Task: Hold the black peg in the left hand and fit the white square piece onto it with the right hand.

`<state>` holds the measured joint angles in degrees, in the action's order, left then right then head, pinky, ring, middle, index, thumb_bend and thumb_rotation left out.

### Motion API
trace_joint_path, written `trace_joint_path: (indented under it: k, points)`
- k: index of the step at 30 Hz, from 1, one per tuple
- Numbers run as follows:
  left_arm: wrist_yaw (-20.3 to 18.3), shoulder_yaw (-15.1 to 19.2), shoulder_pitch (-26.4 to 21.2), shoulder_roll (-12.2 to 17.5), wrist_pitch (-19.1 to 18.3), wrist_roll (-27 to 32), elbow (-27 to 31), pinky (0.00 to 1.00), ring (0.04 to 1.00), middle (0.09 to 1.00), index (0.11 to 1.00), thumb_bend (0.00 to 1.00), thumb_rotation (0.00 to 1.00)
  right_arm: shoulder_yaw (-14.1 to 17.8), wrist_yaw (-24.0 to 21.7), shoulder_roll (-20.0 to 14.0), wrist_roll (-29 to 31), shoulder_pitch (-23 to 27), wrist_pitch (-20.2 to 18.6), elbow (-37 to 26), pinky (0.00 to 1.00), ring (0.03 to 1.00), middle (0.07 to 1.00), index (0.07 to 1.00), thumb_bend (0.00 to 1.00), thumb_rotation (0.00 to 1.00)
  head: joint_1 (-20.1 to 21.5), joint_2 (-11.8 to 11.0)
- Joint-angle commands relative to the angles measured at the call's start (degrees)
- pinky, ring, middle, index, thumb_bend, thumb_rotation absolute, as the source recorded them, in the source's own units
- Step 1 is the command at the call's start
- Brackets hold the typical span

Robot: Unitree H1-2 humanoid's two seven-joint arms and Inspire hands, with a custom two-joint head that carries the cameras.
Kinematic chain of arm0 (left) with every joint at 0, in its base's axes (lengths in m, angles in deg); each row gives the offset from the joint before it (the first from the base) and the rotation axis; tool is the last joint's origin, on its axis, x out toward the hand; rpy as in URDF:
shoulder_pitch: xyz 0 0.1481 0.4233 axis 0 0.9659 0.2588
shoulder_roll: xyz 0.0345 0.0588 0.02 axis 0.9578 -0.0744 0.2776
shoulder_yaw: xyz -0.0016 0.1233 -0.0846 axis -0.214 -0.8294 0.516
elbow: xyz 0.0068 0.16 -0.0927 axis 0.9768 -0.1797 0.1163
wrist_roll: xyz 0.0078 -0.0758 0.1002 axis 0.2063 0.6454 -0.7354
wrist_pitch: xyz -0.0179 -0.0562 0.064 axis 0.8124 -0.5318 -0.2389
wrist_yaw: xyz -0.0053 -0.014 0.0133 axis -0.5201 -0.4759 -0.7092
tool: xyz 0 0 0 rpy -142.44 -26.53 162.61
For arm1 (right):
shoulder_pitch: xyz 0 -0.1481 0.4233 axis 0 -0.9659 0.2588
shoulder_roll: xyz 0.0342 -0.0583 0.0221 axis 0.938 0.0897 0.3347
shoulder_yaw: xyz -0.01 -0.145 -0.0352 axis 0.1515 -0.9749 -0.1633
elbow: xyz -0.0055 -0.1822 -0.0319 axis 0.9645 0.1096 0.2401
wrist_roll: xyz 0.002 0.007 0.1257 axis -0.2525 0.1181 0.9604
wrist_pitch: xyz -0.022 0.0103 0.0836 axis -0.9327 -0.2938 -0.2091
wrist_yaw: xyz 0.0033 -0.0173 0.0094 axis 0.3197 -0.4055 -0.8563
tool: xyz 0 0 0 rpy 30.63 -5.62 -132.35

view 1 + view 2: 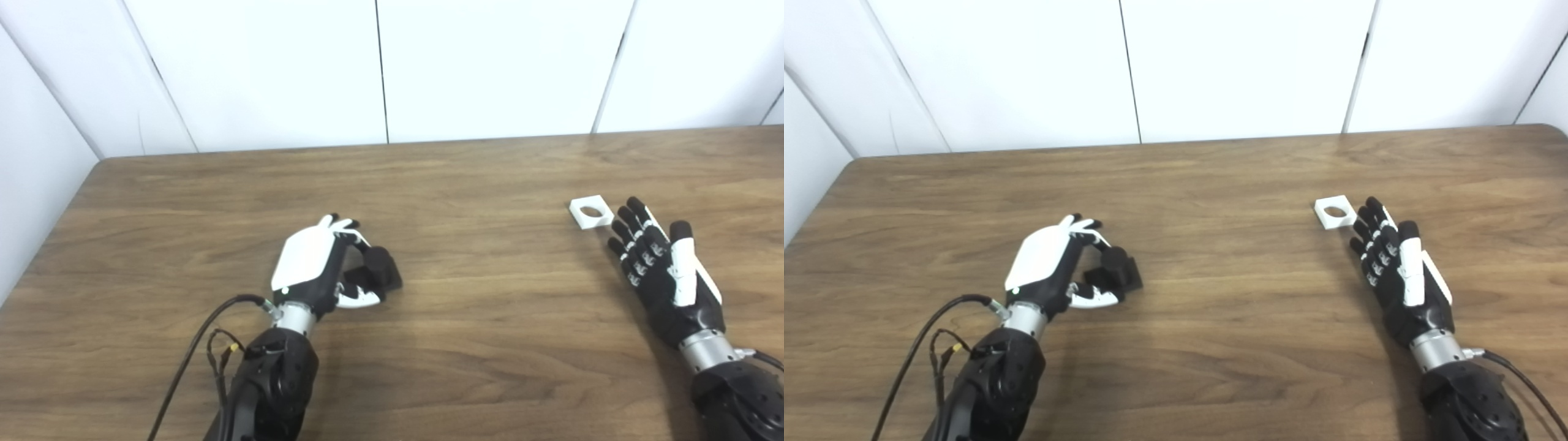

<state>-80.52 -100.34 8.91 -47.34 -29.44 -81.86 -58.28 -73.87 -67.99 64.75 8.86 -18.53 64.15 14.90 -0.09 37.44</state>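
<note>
**Black peg being gripped, white piece not yet picked up**

Black peg (381,267) is seen on the wooden worktop (465,343), left of centre, with the left hand (318,263) curled round it. The index finger is at the far side and the thumb is tucked under at the near side; contact is apparent, but whether the peg is lifted clear of the worktop cannot be told. A square base and a stubby round post are made out in the right eye view; matte finish, no markings visible.

The white square piece (591,212) is lying flat on the worktop at the right, well apart from the peg. A round hole is seen through its centre. It looks thin and light.

The right hand (664,269) is held open, fingers (631,223) stretched out and apart, tips just beside the near-right corner of the piece. Nothing is held.

Step judged: peg grasp under way or just done, piece pickup not yet started. Next move calls for the right fingers to be closed on the piece's edges, a pinch being needed since it lies flat. The peg post must then be kept upright and the hole lined over it.
</note>
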Motion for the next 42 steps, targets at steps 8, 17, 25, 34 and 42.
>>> trace_joint_path:
  k: [8, 17, 25, 34, 42]
  points:
    - [-4.3, -4.0, 2.9, -2.0, 2.1, -0.2, 6.8, 0.98, 0.987, 0.900, 0.490, 0.52, 0.06, -0.1, 0.1, 0.3, 0.2, -0.2, -0.1, 0.0, 1.00, 1.000, 1.000, 1.000, 0.71, 1.00, 0.2, 0.1]
    - [-5.0, -6.9, 5.6, -3.3, 3.8, -1.8, 7.6, 0.98, 0.990, 0.902, 0.490, 0.52, 0.06, -0.1, 0.5, 0.3, 0.1, 0.0, -0.8, -0.6, 1.00, 1.000, 1.000, 1.000, 0.71, 1.00, 0.3, 0.5]
    - [-6.4, -6.7, 6.9, -2.5, 4.1, -1.9, 9.0, 0.99, 0.998, 0.906, 0.490, 0.52, 0.06, 0.0, 0.6, -0.1, -0.1, 0.5, -1.2, -0.9, 1.00, 1.000, 1.000, 1.000, 0.71, 1.00, -0.5, 1.6]
    - [-6.6, -6.1, 7.4, -1.9, 5.1, -3.2, 8.8, 0.98, 0.987, 0.897, 0.489, 0.52, 0.06, 0.5, 1.2, 0.0, 0.3, 0.8, -2.4, -1.7, 1.00, 1.000, 1.000, 1.000, 0.72, 1.00, -0.7, 2.0]
    - [-7.4, -5.8, 7.1, -2.5, 4.8, -4.5, 8.6, 0.99, 0.993, 0.899, 0.490, 0.52, 0.06, 0.9, 0.2, -1.7, 0.7, 1.7, -3.5, -2.1, 1.00, 1.000, 1.000, 1.000, 0.70, 1.00, -1.7, 2.7]
